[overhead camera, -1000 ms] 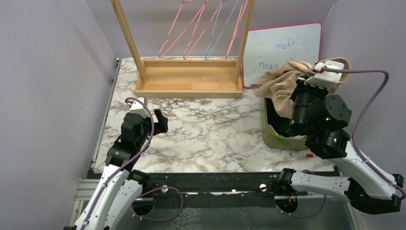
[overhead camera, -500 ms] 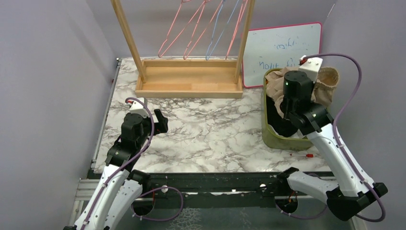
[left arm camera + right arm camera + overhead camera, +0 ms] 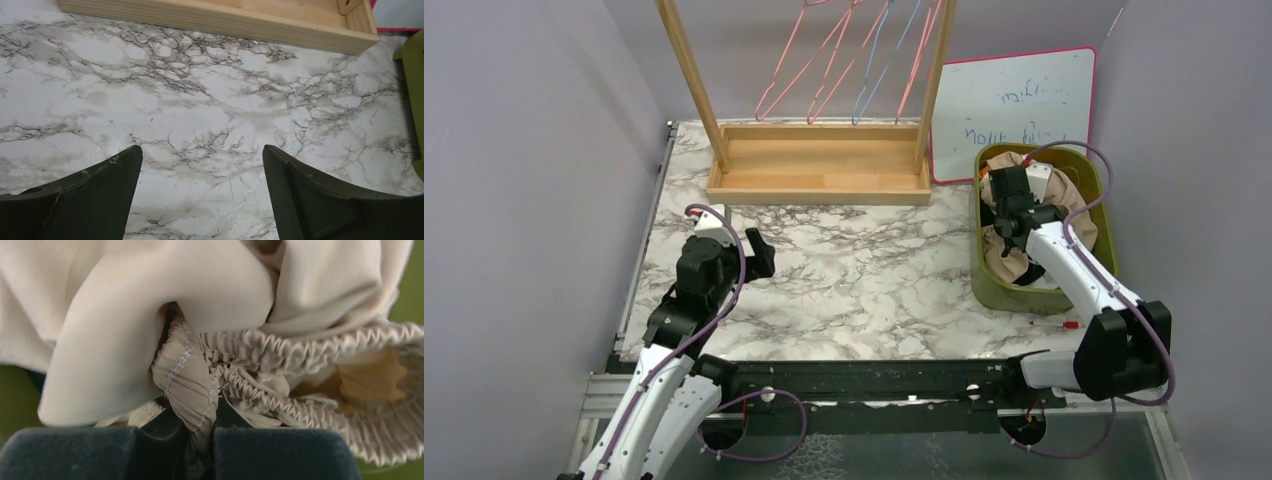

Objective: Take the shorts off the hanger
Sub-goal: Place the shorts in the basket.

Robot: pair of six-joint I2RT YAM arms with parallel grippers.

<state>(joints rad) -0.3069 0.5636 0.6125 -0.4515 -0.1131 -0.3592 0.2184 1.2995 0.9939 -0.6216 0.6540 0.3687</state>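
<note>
Pinching tan-beige shorts (image 3: 125, 340) waistband, right gripper (image 3: 200, 427) sits in green bin (image 3: 999, 292), evidently to deposit | left gripper (image 3: 200, 170) spread, idle.

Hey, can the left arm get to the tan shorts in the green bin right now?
Probably not: the left gripper sits open across the table, and the right gripper, shut on the tan shorts, covers the green bin.

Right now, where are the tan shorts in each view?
Top external: tan shorts in the green bin, at right.
Left wrist: not in it; only the green bin's edge, far right.
Right wrist: tan shorts fill the frame, waistband in the right gripper.
Shared landmark: the green bin.
</note>
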